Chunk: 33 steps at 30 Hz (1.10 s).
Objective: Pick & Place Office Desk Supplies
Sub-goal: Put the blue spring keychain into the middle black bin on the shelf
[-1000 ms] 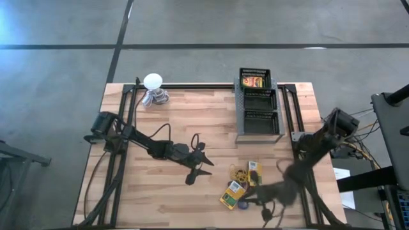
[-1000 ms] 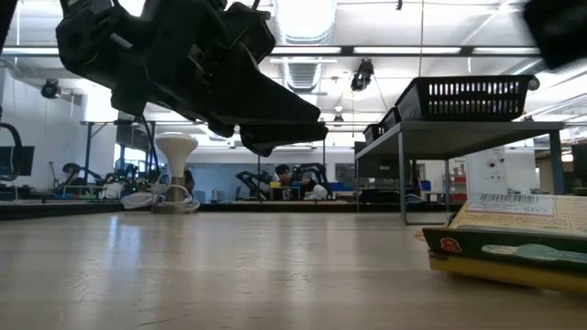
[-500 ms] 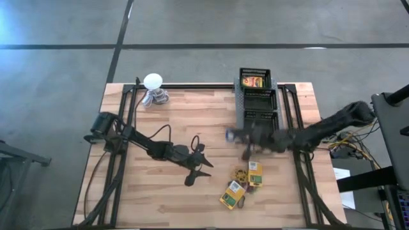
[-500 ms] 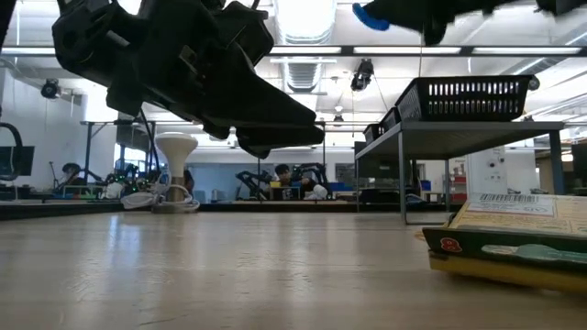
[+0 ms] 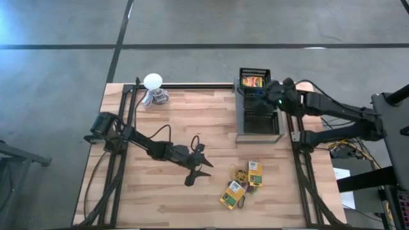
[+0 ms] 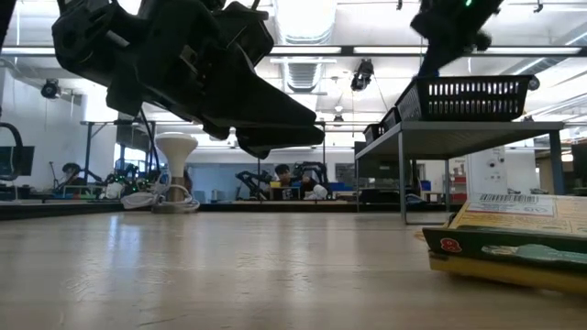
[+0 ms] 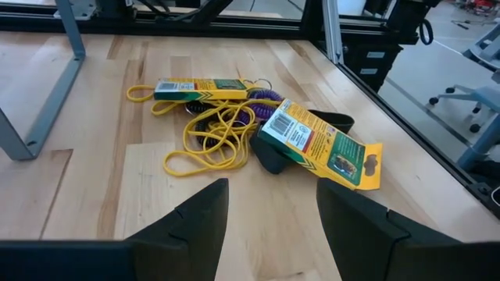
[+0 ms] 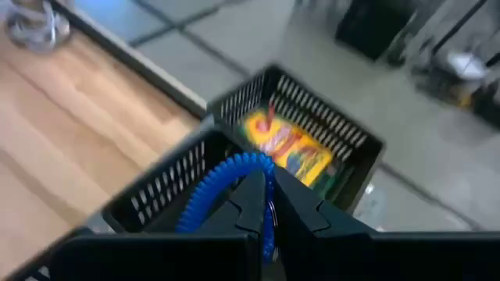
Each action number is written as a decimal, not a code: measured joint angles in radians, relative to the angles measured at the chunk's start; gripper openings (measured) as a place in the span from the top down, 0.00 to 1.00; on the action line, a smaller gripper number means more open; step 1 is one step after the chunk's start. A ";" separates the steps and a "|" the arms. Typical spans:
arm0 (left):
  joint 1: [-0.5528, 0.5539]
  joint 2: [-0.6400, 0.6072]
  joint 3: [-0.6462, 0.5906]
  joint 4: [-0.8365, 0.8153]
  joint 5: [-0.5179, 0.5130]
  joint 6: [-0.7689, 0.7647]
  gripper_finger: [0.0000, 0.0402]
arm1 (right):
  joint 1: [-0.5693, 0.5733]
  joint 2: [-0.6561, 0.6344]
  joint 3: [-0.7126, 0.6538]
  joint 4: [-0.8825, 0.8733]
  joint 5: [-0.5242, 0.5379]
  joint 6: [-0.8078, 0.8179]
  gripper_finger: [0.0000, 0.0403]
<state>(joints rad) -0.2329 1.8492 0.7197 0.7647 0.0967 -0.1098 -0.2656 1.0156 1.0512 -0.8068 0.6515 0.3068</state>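
High view: wooden table (image 5: 166, 121) on grey concrete; left gripper (image 5: 199, 167) spread mid-table, boxes (image 5: 243, 185) and bands beside it; right gripper (image 5: 263, 91), earlier low by them, now pinches a blue ring (image 8: 226, 187) over the black tray (image 5: 259, 105)

blue ring (image 8: 226, 187), yellow-and-green boxes (image 7: 319, 143)

Lighting is even and bright, supplied by ceiling fixtures (image 6: 303, 20) that glare in the low view. The table (image 5: 166, 128) shows soft shadows under the arms. The right wrist view is motion-blurred in the background.
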 joint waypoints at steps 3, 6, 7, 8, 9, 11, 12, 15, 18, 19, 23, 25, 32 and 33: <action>0.000 0.000 0.000 0.000 0.000 0.000 0.50 | -0.074 0.031 -0.037 0.037 -0.117 -0.034 0.97; 0.000 0.000 0.000 0.000 0.000 0.000 0.50 | -0.112 0.063 -0.059 0.053 -0.156 -0.048 0.97; 0.000 0.000 0.000 0.000 0.000 0.000 0.50 | -0.116 0.074 -0.062 0.053 -0.158 -0.051 0.97; 0.000 0.000 0.000 0.000 0.000 0.000 0.50 | -0.117 0.085 -0.064 0.054 -0.159 -0.053 0.97; 0.000 0.000 0.000 0.000 0.000 0.000 0.50 | -0.118 0.096 -0.066 0.058 -0.158 -0.058 0.97; 0.000 0.000 0.000 0.000 0.000 0.000 0.50 | -0.118 0.113 -0.064 0.066 -0.160 -0.069 0.97; 0.000 0.000 0.000 0.000 0.000 0.000 0.50 | -0.118 0.122 -0.061 0.077 -0.160 -0.077 0.97; 0.000 0.000 0.000 0.000 -0.001 -0.001 0.50 | -0.119 0.148 -0.058 0.122 -0.165 -0.089 0.97; 0.000 0.000 0.000 0.000 -0.001 -0.003 0.50 | -0.124 0.174 -0.058 0.145 -0.188 -0.101 0.97; 0.000 0.000 0.000 -0.001 -0.001 -0.004 0.50 | -0.126 0.182 -0.058 0.145 -0.190 -0.101 0.97; 0.000 0.000 0.000 -0.002 -0.003 -0.004 0.50 | -0.142 0.219 -0.058 0.145 -0.192 -0.100 0.97; 0.000 0.000 0.000 -0.003 -0.003 -0.004 0.50 | -0.149 0.230 -0.058 0.155 -0.192 -0.099 0.96; 0.000 0.000 0.000 -0.006 -0.003 -0.004 0.50 | -0.158 0.228 -0.058 0.190 -0.257 -0.106 0.80; 0.000 0.000 0.000 -0.006 -0.003 -0.004 0.50 | -0.158 0.223 -0.058 0.189 -0.257 -0.107 0.77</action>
<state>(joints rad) -0.2329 1.8492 0.7197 0.7585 0.0937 -0.1139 -0.4240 1.2387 0.9928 -0.6178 0.3943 0.1995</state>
